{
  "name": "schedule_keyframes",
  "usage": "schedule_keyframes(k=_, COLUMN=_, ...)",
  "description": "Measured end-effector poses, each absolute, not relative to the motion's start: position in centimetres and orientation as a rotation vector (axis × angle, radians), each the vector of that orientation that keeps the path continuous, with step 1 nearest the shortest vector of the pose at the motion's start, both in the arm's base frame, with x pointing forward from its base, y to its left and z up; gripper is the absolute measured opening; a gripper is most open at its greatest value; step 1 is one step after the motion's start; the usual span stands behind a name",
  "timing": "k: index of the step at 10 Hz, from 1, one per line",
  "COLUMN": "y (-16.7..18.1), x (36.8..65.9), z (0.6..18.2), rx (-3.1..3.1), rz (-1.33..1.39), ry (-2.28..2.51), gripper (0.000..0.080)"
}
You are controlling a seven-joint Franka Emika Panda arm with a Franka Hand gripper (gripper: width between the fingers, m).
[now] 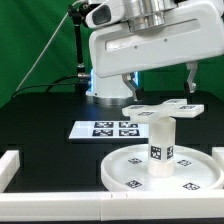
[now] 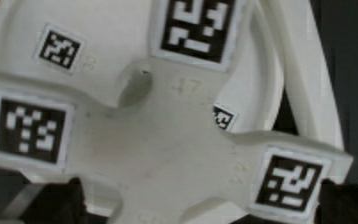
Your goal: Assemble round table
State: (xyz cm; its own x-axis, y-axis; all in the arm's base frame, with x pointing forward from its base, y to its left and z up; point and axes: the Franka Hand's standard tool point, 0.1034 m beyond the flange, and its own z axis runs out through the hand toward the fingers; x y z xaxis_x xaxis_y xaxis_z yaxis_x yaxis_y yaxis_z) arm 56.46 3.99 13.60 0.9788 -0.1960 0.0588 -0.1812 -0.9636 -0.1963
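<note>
Three parts: cross-shaped piece rests level just below the spread jaws, on top of the leg, which stands upright mid-disc near the tabletop's front edge. The hub is on the leg; move the open gripper away. No containers w/ contents.

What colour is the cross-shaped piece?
White, with black-and-white square tags; the cross-shaped piece shows best in the wrist view.
</note>
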Motion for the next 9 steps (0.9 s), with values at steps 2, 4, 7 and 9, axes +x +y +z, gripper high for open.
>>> schedule_keyframes(k=2, y=4.59, x=56.65, z=13.99, rx=-2.964, rz=-0.122, ry=-0.046, gripper=0.0649)
schedule_keyframes(k=4, y=4.56, x=56.69, z=14.02, rx=-2.961, rz=-0.136, ry=-0.2, gripper=0.0649)
schedule_keyframes(k=7, y=4.32, x=56.69, z=13.98, rx=-2.943, rz=-0.157, ry=-0.486, gripper=0.0649)
schedule_keyframes(k=9, y=4.26, x=56.71, z=13.76, rx=-2.883, rz=-0.164, ry=-0.838, gripper=0.0649)
